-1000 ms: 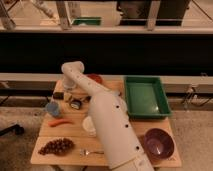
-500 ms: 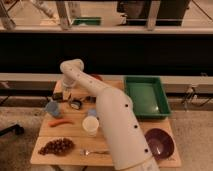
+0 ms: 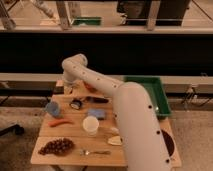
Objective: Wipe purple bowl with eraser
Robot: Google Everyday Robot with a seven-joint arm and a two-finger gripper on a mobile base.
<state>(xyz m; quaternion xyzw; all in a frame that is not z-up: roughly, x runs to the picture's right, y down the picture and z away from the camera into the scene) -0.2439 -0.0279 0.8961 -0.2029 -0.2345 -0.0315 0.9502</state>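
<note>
The purple bowl (image 3: 168, 143) sits at the table's front right corner, with only a dark sliver showing past my white arm. A long dark handled tool lies mid-table behind the blue pad (image 3: 97, 113). My arm rises from the lower right, bends at the far left, and drops to the gripper (image 3: 68, 92) over the table's back left, holding the eraser and far from the bowl.
A green tray (image 3: 156, 95) stands at the back right. A red-orange bowl (image 3: 89, 86) peeks out behind the arm. A blue cup (image 3: 52, 108), round black-and-white item (image 3: 76, 103), carrot (image 3: 60, 121), white cup (image 3: 91, 125), grapes (image 3: 56, 146) and fork (image 3: 95, 151) fill the left half.
My forearm has swung to the right, uncovering the white cup and covering most of the purple bowl. My gripper has lifted the eraser; the other objects on the table have not moved.
</note>
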